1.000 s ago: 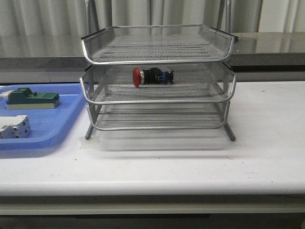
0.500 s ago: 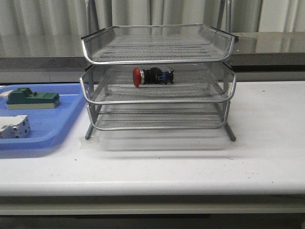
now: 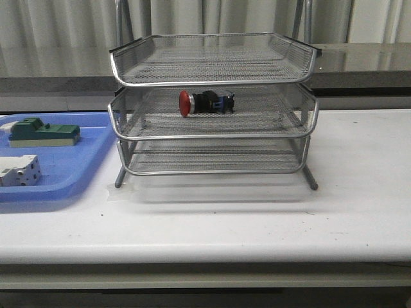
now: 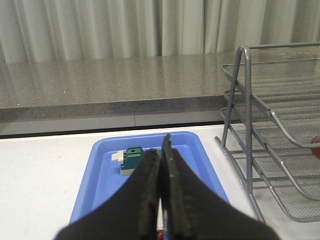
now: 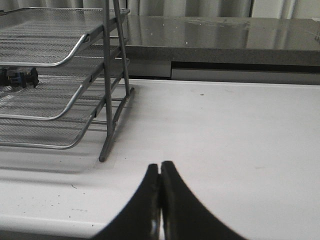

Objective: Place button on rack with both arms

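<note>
Button (image 3: 204, 102), red mushroom head with black body, is lying on the silver wire-mesh rack's (image 3: 212, 131) middle tier. Left end effector (image 4: 161, 165) and right end effector (image 5: 160, 172) are sitting pinched closed, empty, beside the rack; retreat looks sensible.

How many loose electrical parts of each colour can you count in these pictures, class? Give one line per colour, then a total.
Red-headed: 1, the button on the middle tier of the rack
Green: 1, the green block in the blue tray
White: 2, the white block in the same tray and the white piece beside the green block
Total: 4
</note>
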Robot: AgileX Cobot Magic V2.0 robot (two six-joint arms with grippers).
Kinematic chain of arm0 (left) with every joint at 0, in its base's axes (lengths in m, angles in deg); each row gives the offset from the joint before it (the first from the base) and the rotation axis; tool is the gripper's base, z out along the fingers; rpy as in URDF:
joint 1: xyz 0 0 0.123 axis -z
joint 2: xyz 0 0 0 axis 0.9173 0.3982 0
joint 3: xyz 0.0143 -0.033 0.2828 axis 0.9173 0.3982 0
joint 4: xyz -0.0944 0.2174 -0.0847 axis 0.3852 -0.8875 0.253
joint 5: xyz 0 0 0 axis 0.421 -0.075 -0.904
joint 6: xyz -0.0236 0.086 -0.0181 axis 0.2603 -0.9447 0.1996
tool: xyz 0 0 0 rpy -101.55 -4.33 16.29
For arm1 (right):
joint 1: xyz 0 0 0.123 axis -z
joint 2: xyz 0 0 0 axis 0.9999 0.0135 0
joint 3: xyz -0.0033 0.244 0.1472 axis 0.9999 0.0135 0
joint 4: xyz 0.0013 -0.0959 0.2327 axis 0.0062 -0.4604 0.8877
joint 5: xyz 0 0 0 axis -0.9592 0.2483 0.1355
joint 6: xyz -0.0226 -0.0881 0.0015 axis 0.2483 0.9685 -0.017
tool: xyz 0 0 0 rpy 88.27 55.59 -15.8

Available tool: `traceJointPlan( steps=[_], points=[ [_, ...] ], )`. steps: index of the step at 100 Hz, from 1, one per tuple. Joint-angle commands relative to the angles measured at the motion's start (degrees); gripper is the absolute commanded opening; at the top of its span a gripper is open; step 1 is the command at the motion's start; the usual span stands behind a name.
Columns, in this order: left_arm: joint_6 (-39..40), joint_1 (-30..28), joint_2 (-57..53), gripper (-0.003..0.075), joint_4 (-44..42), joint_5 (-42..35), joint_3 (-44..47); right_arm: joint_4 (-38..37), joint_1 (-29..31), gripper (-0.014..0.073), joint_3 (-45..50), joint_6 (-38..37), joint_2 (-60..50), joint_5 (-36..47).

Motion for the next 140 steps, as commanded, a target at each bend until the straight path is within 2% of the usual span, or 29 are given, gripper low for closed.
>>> traceJointPlan(
  steps=[1,70,77,84,94,99,140],
  points=[
    [0.45,-0.05,0.41,-0.002,0.58,-3.78,-1.61,-0.6,0.41,-0.0061,-0.98,0.12,-0.97,5.0],
    [0.45,-0.05,0.41,-0.002,0.58,-3.77,-1.48,-0.6,0.41,-0.0061,-0.98,0.12,-0.97,5.0],
    [1.02,-0.05,0.41,-0.002,-1.68,-3.77,-1.1,-0.6,0.41,-0.0061,-0.98,0.12,-0.97,5.0],
    [7.93,-0.05,0.41,-0.002,-10.7,-3.88,-0.63,-0.6,0.41,-0.0061,-0.98,0.12,-0.97,5.0],
    [27.34,-0.05,0.06,-0.002,-27.56,-4.79,0.63,-0.6,0.41,-0.0061,-0.98,0.12,-0.97,5.0],
    [32.08,-0.05,-0.44,-0.002,-31.32,-5.47,1.48,-0.6,0.41,-0.0061,-0.98,0.12,-0.97,5.0],
    [33.26,-0.05,-9.79,-0.002,-30.92,-7.63,11.51,-0.6,0.41,-0.0061,-0.98,0.12,-0.97,5.0]
  ],
)
